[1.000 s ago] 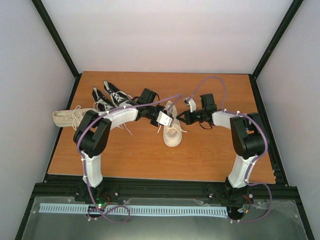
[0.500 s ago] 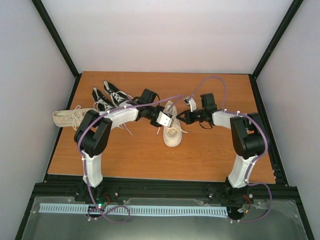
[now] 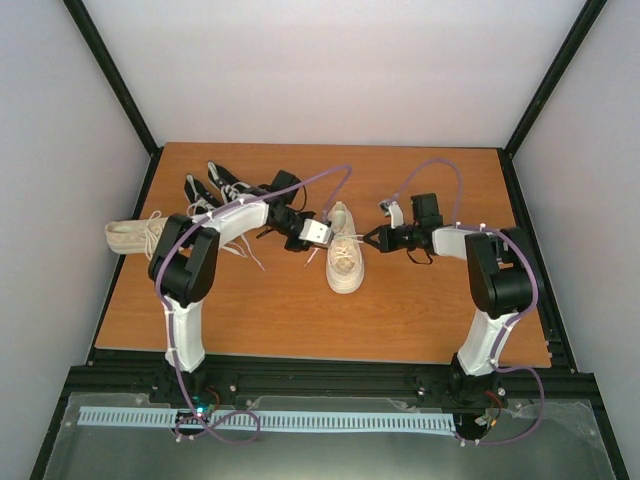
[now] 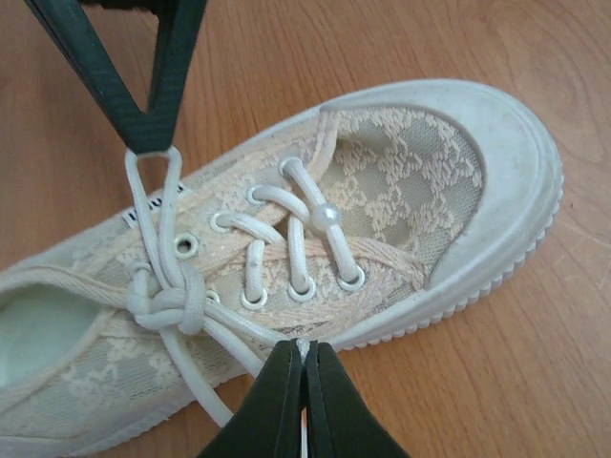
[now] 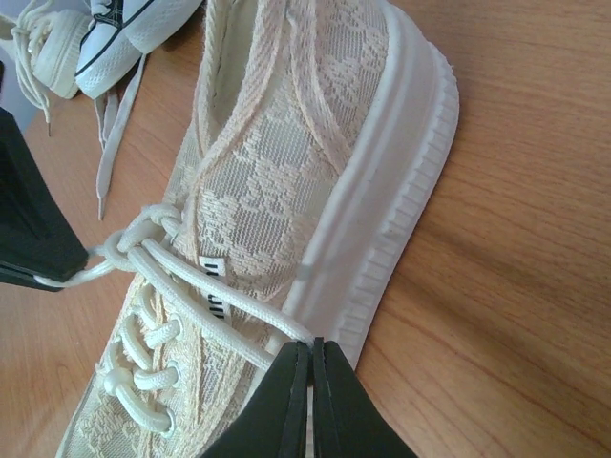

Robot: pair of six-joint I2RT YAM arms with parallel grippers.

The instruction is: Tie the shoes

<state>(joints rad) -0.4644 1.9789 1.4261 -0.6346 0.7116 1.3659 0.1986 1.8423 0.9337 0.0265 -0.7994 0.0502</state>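
Cream sneaker (image 3: pixel 345 262) looks light, laces (image 4: pixel 243 332) soft & slippy; left gripper (image 4: pixel 304 351) & right gripper (image 5: pixel 310 348) each pinched tight on a strand nr knot (image 4: pixel 170 305).

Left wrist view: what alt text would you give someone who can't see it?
A cream sneaker lies on a wooden table, its laces drawn into a knot. The left gripper, at the bottom edge, pinches one strand; the right gripper, top left, pinches a loop.
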